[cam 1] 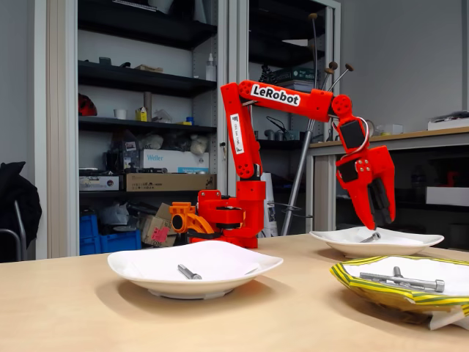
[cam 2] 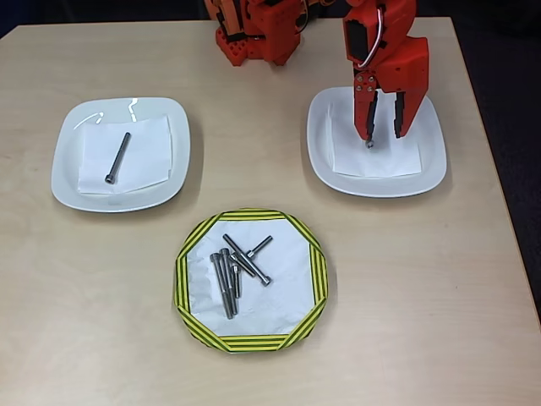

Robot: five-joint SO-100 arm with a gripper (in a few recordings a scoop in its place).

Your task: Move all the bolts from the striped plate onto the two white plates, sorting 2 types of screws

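Observation:
The striped plate (cam 2: 249, 217) (cam 1: 352, 282) sits at the front middle and holds several grey bolts (cam 2: 232, 271) (cam 1: 401, 279), long and shorter, in a loose pile. A single long bolt (cam 2: 117, 157) (cam 1: 189, 272) lies on the left white plate (cam 2: 63, 169) (cam 1: 132, 268). My red gripper (cam 2: 383, 135) (cam 1: 377, 226) points down over the right white plate (cam 2: 431, 169) (cam 1: 418, 242). Its fingers stand apart with plate showing between them. A short bolt (cam 2: 369, 144) (cam 1: 370, 237) rests on that plate at the tip of one finger.
The arm's red base (cam 2: 254, 34) (cam 1: 227, 220) stands at the back edge of the wooden table (cam 2: 84, 321). White paper napkins line the plates. Shelves and a bench stand behind the table in the fixed view.

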